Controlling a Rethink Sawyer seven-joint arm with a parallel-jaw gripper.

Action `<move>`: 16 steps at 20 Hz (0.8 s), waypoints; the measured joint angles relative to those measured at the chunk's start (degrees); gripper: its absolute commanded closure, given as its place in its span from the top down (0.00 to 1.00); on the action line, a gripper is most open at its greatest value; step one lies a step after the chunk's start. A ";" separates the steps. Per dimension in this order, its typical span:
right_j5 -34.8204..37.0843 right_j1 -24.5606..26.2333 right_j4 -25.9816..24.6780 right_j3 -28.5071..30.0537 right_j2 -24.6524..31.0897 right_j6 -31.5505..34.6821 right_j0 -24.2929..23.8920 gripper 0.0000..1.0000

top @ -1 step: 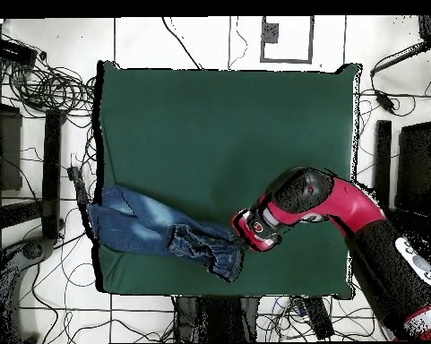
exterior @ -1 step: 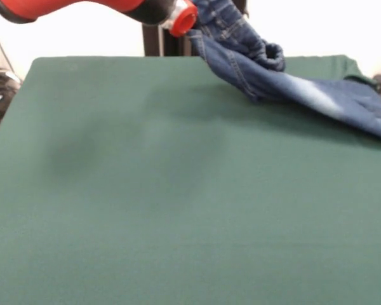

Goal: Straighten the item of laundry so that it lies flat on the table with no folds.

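Most of the table (top @ -1 step: 228, 116) lies open; only the bunched jeans (top @ -1 step: 160, 235) and arm (top @ -1 step: 317, 199) block one edge.

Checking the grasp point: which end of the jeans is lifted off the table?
The bunched end of the jeans beside the arm is raised; the other end lies on the table edge.

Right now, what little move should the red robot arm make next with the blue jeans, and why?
Probably pull the bunched end of the small blue denim jeans toward the middle of the dark green cloth table. The jeans lie crumpled against one table edge, one end lifted at the arm's tip, so they need room to spread flat.
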 measured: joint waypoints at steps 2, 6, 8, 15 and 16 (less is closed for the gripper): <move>0.51 0.21 -0.76 -0.83 0.53 -0.01 -0.21 0.00; 0.60 0.96 -2.44 -2.25 1.77 -0.04 -0.47 0.00; 0.61 1.49 -3.36 -3.00 2.51 -0.29 -0.64 0.00; 1.22 2.96 -5.28 -4.78 3.73 -4.63 -1.31 0.00; 1.47 3.23 -5.30 -5.05 3.77 -5.30 -1.36 0.00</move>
